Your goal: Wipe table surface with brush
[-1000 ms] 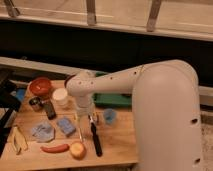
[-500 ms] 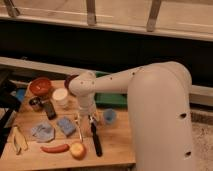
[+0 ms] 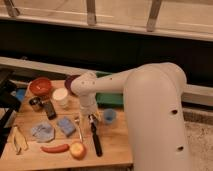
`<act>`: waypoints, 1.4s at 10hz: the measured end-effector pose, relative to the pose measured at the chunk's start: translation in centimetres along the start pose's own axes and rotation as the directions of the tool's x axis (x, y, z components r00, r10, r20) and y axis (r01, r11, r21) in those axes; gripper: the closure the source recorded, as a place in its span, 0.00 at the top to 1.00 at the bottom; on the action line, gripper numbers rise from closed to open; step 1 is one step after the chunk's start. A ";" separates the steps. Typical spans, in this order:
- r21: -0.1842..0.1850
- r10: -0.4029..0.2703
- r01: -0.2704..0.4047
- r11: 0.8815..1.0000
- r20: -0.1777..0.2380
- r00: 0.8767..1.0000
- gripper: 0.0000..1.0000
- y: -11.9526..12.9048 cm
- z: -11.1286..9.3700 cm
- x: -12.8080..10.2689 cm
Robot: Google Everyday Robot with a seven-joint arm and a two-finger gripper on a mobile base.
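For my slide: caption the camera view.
Gripper poised by the far end of the brush on the table surface.

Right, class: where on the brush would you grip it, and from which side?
Probably the slim black handle of the brush, from straight above, closing across its narrow width: it lies flat on the table, pointing away from the camera, with the fork close alongside. The gripper hangs over its far end.

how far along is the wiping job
Early stage. Done: the gripper is above the far end of the brush, which lies flat on the table. In hand: taking hold of the brush; it is not gripped yet. Left: lifting it and all of the wiping.
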 end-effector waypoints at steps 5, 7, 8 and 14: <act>-0.010 0.043 -0.043 0.999 -0.010 0.999 0.65 -1.7 0.9 -0.8; -0.005 0.056 -0.056 0.998 -0.013 0.998 0.65 -2.3 0.9 -0.4; -0.004 0.069 -0.069 0.998 -0.013 0.998 0.65 -2.7 0.8 0.1; -0.019 0.081 -0.083 0.996 -0.054 0.995 0.64 -3.1 2.3 2.7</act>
